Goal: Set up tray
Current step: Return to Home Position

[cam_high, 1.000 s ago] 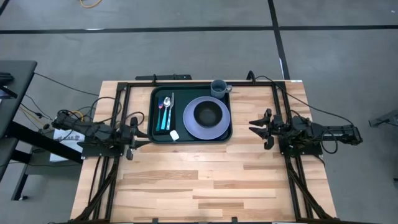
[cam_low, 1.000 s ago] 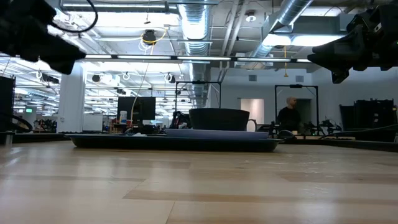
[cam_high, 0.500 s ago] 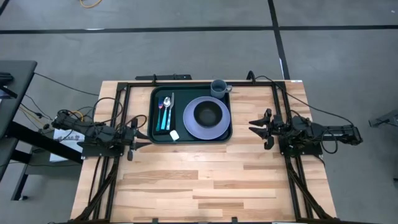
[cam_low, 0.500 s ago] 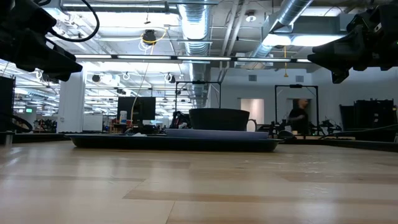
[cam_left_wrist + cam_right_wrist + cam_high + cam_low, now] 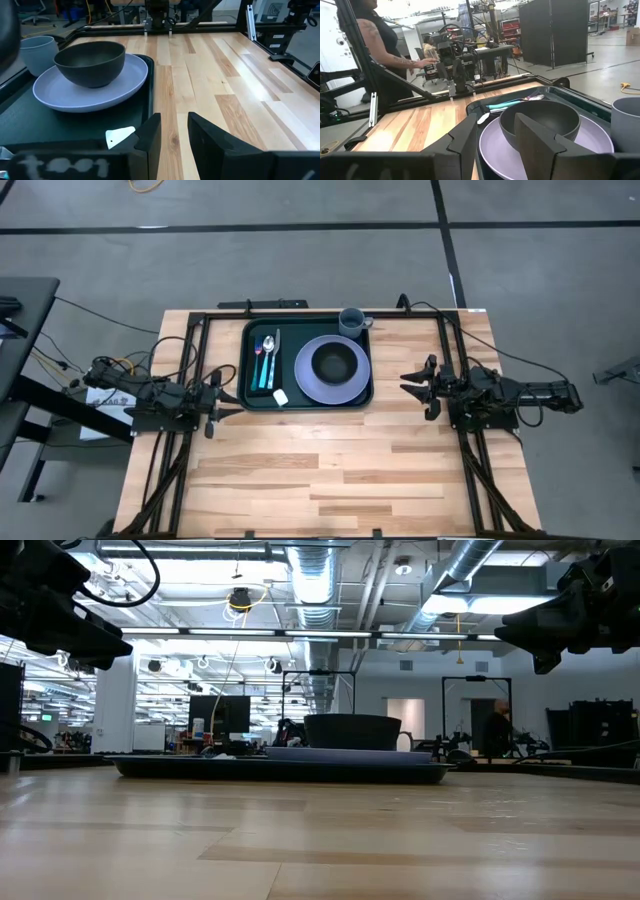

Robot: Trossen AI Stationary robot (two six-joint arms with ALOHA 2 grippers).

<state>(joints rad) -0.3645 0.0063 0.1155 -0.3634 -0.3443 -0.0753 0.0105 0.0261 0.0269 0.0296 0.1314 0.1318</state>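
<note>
My left gripper [image 5: 232, 400] and right gripper [image 5: 404, 383] hover slightly parted, empty, near the table's [image 5: 330, 465] side edges; tray [image 5: 258, 401] at its far edge; people in the room behind

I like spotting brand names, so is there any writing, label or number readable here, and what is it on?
Nothing reads clearly.
White lettering on the left hand: blurred, unreadable.
White label off the table's left edge: too small to read.

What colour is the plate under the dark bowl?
Pale lavender-blue plate; clearest in the left wrist view.
</note>
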